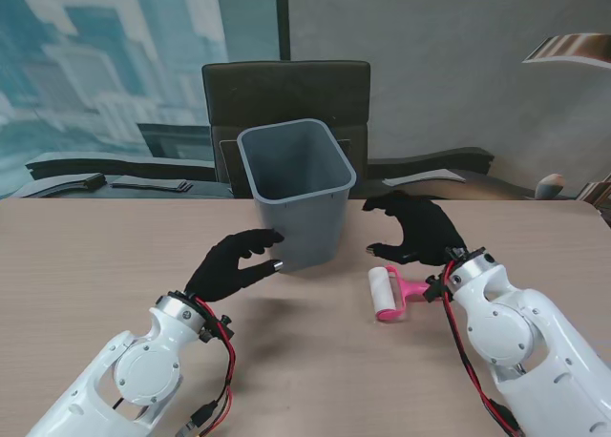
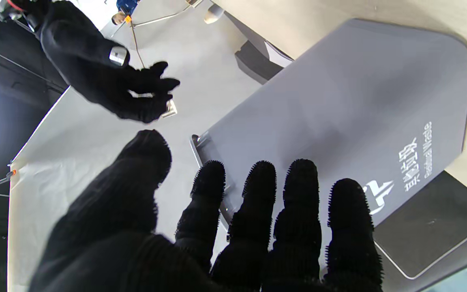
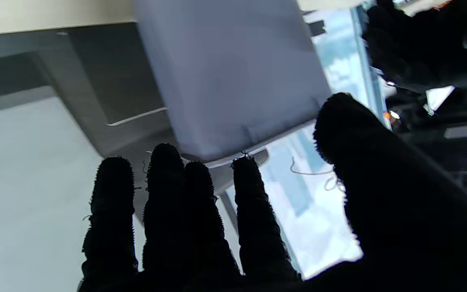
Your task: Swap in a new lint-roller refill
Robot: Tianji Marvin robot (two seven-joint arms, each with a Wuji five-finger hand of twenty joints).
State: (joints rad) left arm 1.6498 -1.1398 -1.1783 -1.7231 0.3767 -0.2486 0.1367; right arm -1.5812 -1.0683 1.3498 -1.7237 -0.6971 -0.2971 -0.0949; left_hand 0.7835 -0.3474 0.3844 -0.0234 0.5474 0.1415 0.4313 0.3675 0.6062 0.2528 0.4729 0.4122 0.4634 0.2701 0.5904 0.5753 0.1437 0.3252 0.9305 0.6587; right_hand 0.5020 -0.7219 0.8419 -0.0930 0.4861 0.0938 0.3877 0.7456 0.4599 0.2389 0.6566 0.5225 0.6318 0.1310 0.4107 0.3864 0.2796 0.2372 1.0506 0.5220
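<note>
A tall grey plastic waste bin [image 1: 298, 191] stands between both empty, spread hands, the left hand [image 1: 232, 263] and the right hand [image 1: 420, 229]. The pink-handled white lint roller [image 1: 392, 291] lies just right of the bin, its roll pointing away from the robot.

The stand camera looks down from above the shoulders across the pale wooden table [image 1: 95, 265], taking in the grey plastic waste bin [image 1: 298, 194] mid-scene. Each wrist camera peers along its own black-gloved fingers from close by, both sharing that bin [image 2: 339, 105] [image 3: 225, 73], seen upside down

Left hand [image 1: 229, 263] raised, fingers [image 2: 260, 190] spread, holding nothing; right hand [image 1: 420, 229] likewise empty, fingers [image 3: 164, 174] loosely curled.
</note>
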